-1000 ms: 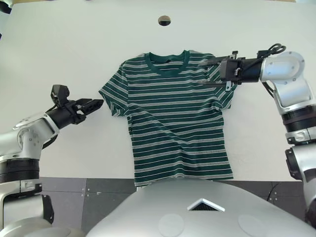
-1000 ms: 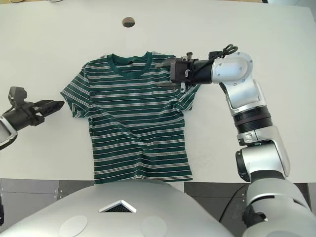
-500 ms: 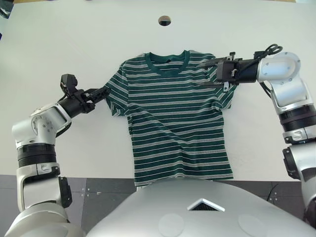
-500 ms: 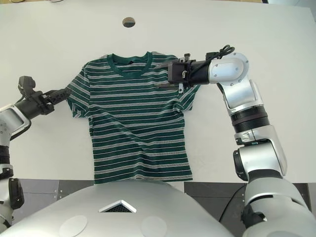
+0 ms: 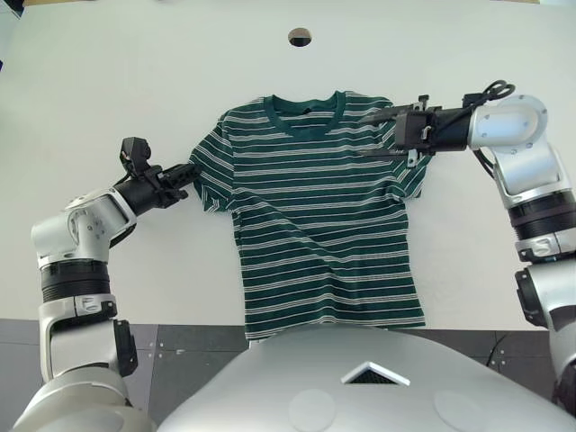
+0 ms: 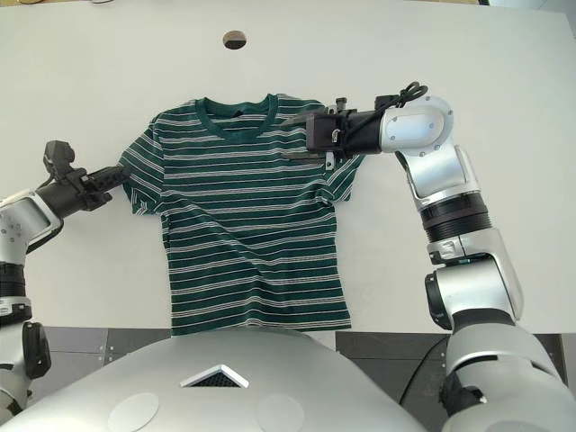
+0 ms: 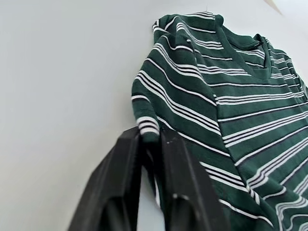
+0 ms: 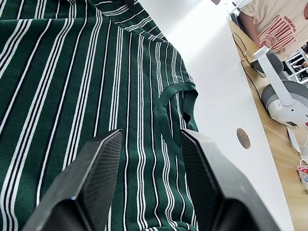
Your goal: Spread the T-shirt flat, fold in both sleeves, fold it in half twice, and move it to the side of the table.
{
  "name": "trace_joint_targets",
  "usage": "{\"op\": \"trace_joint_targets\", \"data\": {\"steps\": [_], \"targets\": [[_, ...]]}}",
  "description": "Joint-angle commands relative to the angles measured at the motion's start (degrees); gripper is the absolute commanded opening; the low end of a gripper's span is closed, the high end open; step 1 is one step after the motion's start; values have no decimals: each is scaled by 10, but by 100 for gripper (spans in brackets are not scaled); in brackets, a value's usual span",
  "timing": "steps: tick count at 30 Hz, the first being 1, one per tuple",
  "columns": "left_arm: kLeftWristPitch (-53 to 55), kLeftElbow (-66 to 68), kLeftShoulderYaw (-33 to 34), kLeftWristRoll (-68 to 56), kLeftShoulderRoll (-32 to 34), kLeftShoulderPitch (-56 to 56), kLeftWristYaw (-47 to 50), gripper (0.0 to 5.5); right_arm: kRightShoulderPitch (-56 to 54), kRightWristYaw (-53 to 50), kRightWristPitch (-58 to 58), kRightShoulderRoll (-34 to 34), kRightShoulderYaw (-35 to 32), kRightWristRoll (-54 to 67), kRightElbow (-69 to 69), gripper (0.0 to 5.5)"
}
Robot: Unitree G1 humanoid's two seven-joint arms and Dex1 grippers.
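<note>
Your counter [image 5: 108,72] is white and broad, with open room on both sides of the cloth and beyond its collar. The near edge runs right under the hem, so you have nothing to spare toward you. The T-shirt [image 5: 315,216] lies face up in the middle of the counter, collar away from you, mostly flat with a few slack ripples low on the body. Judge it as a light, limp knit: it will sag and drag rather than hold a line, and it will probably slide on the smooth top (so lift each fold over rather than pushing it). The best holds are the sleeve hems and shoulder seams, where the cloth is doubled. The right claw [image 5: 364,135] hangs over the right shoulder, fingers spread wide, gripping nothing. The left claw [image 5: 186,171] sits at the outer end of the left sleeve [image 7: 163,91], fingers drawn narrow with the sleeve's edge between them, which looks like a pinch. A small round hole [image 5: 300,37] in the counter lies well beyond the collar, away from any fold path.
</note>
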Motion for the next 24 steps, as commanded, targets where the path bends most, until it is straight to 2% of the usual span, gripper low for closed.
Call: {"op": "trace_joint_targets", "data": {"steps": [1, 18, 24], "targets": [[-4, 25, 6, 21, 0, -9, -10, 12, -13, 1, -2, 3, -4, -4, 1, 221], [31, 12, 51, 25, 32, -64, -29, 12, -14, 1, -5, 9, -3, -5, 7, 221], [77, -43, 56, 8, 21, -70, -19, 12, -13, 0, -5, 10, -4, -6, 6, 221]]}}
